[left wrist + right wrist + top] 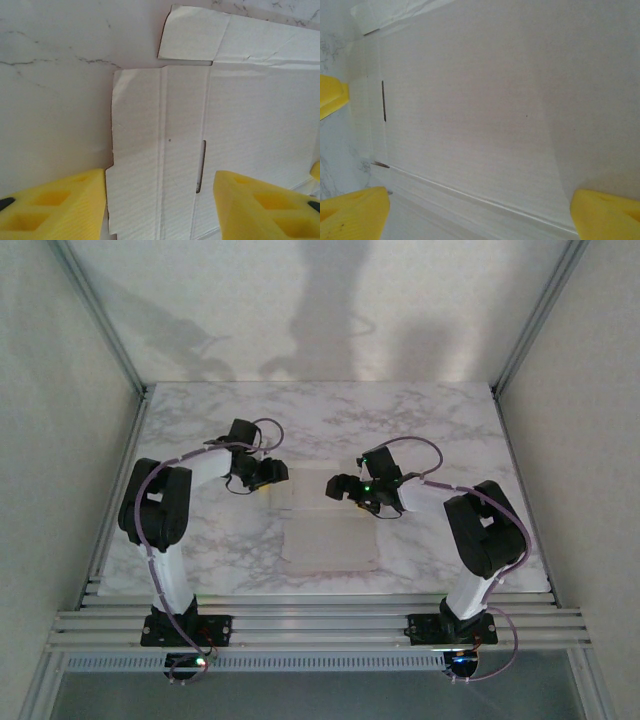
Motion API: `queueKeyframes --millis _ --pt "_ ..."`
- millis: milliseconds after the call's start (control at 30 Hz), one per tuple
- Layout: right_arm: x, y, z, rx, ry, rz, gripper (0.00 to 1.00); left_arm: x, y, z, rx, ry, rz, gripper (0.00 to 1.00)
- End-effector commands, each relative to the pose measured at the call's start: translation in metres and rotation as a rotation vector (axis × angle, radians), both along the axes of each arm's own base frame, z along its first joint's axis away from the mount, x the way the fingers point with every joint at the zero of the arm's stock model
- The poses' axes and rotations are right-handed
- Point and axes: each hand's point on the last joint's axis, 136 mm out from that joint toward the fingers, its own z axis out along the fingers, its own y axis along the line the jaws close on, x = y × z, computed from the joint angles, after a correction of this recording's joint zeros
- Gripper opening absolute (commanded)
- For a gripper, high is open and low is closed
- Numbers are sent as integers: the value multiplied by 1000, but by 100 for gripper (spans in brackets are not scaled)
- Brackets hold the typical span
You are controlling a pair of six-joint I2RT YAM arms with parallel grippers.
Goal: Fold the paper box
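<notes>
The paper box (330, 540) lies flat and unfolded on the marble table, white face up, with crease lines showing. My left gripper (272, 475) is low over its far left part. In the left wrist view the left gripper (160, 210) is open, its yellow fingers (50, 205) straddling a side flap (160, 150) with a narrow slot (201, 165). My right gripper (338, 486) hovers over the far right part. In the right wrist view the right gripper (480, 217) is open above the main panel (480, 100), nothing between its fingers (352, 215). The left gripper's finger (330, 95) shows at that view's left edge.
The marble table (450, 430) stretches beyond the box on all sides. White enclosure walls (60, 360) with metal posts stand at left, right and back. An aluminium rail (320, 625) carries both arm bases at the near edge.
</notes>
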Motion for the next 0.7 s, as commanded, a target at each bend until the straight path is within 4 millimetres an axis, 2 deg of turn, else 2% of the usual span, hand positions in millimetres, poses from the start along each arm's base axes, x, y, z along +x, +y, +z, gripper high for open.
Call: queueKeyframes --millis 0,167,467,667 --pt "-16 -12 -37 -59 89 -16 95 0 -11 27 -87 -24 -42 56" --pt "-16 -12 -39 -64 91 -15 95 -3 -14 36 -115 -43 -83 48" --pt "-15 -11 -43 -66 98 -13 95 -8 -12 46 -101 -70 -109 47" --pt "-15 -12 -45 -70 101 -13 95 -4 -5 44 -62 -70 -81 41"
